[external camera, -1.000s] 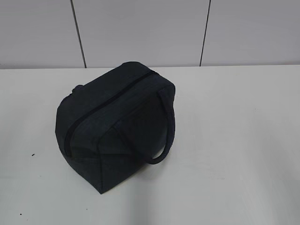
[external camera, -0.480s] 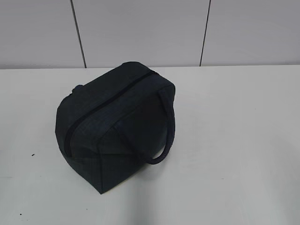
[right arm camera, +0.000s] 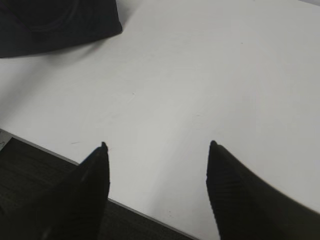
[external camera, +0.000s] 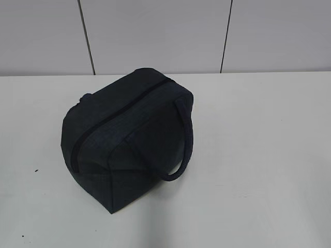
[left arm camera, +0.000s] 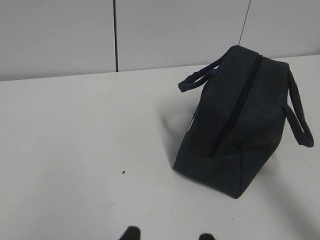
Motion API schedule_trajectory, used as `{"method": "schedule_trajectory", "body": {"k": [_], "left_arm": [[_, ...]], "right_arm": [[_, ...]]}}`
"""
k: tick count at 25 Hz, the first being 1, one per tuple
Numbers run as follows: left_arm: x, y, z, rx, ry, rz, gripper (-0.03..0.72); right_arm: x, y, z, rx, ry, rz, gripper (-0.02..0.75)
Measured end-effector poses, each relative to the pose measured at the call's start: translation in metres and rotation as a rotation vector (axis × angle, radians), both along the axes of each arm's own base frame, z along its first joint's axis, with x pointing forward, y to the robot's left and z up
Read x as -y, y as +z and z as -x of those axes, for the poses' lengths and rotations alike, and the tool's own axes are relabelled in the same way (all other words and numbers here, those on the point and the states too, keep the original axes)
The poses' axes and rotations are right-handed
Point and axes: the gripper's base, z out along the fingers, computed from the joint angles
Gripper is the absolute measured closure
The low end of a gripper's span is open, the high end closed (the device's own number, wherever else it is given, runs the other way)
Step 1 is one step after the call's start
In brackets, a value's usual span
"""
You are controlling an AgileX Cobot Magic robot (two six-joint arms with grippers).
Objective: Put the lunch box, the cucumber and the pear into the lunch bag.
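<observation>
The dark navy lunch bag (external camera: 126, 139) stands on the white table (external camera: 258, 155), its top zipper shut and one loop handle hanging down its right side. It also shows in the left wrist view (left arm camera: 240, 120) and, as a corner, in the right wrist view (right arm camera: 55, 20). The lunch box, the cucumber and the pear are out of view. My left gripper (left arm camera: 167, 234) is open and empty, its tips just showing at the bottom edge, well short of the bag. My right gripper (right arm camera: 157, 147) is open and empty over the table's near edge. Neither gripper shows in the exterior view.
A grey panelled wall (external camera: 155, 36) runs behind the table. The table's near edge (right arm camera: 60, 157) crosses the right wrist view, with dark floor below it. A small dark speck (left arm camera: 123, 172) lies on the table left of the bag.
</observation>
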Motion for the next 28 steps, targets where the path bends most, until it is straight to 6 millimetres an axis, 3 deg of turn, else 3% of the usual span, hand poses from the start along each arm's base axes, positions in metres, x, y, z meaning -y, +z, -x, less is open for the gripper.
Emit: {"method": "schedule_trajectory", "body": {"k": [17, 28], "left_arm": [[0.0, 0.0, 0.0003, 0.001, 0.008, 0.0, 0.461], [0.0033, 0.0, 0.0047, 0.001, 0.355, 0.0, 0.461]], "right_arm": [[0.0003, 0.0001, -0.0002, 0.001, -0.005, -0.001, 0.262], [-0.0009, 0.0003, 0.0005, 0.005, -0.182, 0.004, 0.262]]}}
